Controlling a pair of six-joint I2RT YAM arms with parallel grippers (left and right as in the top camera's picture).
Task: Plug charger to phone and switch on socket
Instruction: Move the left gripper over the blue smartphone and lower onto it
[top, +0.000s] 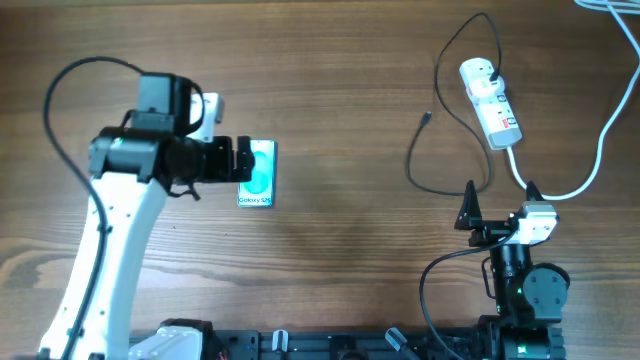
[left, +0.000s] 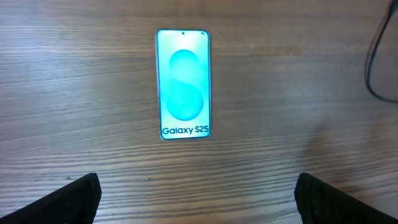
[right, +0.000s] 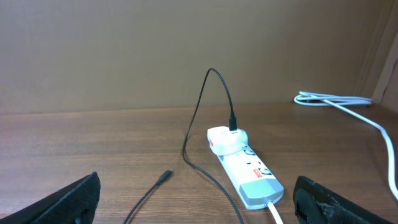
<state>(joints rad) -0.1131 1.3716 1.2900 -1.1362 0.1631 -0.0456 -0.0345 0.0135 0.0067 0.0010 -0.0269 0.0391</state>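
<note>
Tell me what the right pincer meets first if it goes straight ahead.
The right pincer would likely meet the charger cable lying ahead first, the socket just beyond; depth is unclear.

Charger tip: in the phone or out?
Out. The charger tip lies loose on the table, far from the phone; its white plug head sits in the socket.

place: robot lab bench | cues: wood-grain table (top: 330, 60), left arm (top: 115, 215), right arm (top: 520, 275), plain brown wall (right: 124, 50)

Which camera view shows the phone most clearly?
The left wrist view: the phone lies whole, its text readable. Overhead it is small and the left gripper covers one edge. The right wrist view lacks it.
</note>
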